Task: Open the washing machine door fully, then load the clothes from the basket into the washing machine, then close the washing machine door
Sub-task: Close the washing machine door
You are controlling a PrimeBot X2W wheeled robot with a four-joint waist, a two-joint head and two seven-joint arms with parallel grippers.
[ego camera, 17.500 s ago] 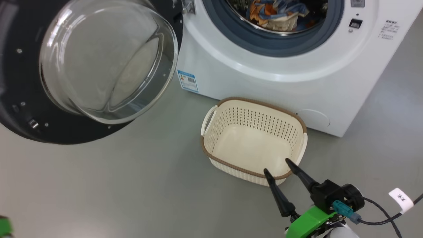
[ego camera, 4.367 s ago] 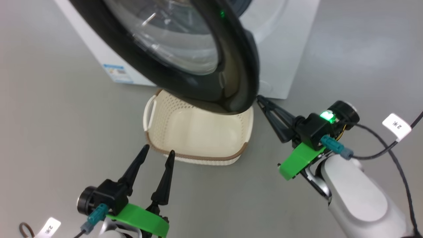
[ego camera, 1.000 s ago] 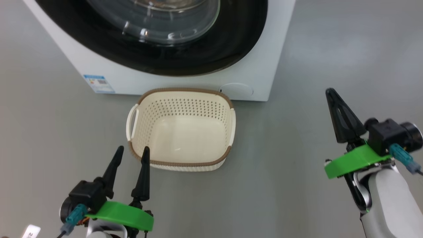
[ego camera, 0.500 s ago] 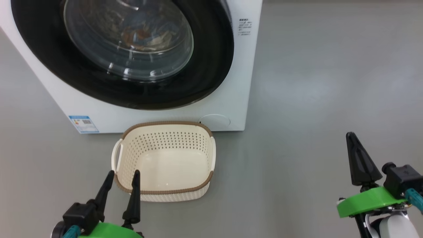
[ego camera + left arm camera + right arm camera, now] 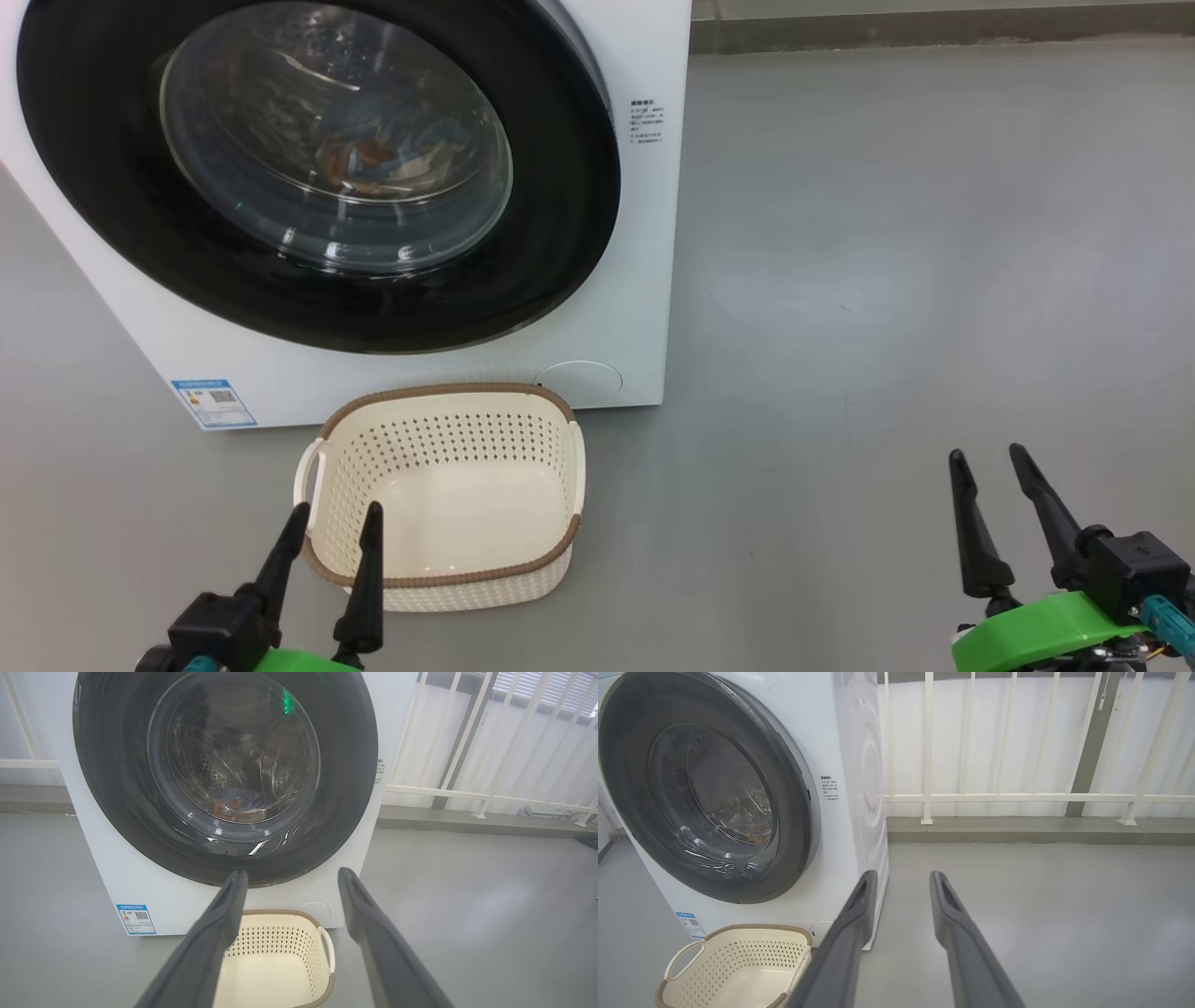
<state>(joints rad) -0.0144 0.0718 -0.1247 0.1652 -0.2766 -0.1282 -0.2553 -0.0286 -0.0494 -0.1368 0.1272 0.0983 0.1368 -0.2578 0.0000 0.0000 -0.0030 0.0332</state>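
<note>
Washing machine door (image 5: pixel 560 187) sits flush shut at 11 o'clock: glossy black rim, blue-orange clothes (image 5: pixel 373 159) behind the glass. Cream basket (image 5: pixel 448 390) at 7. Left gripper (image 5: pixel 336 518) fingers apart, right gripper (image 5: pixel 987 453) at 5 parted, both holding nothing.

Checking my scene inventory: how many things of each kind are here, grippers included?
Big white front-loading washing machine: 1
Round glossy black-rimmed glass door: 1
Cream perforated plastic basket, brown rim: 1
Dark two-fingered grippers (left gripper, right gripper): 2
Total: 5
</note>
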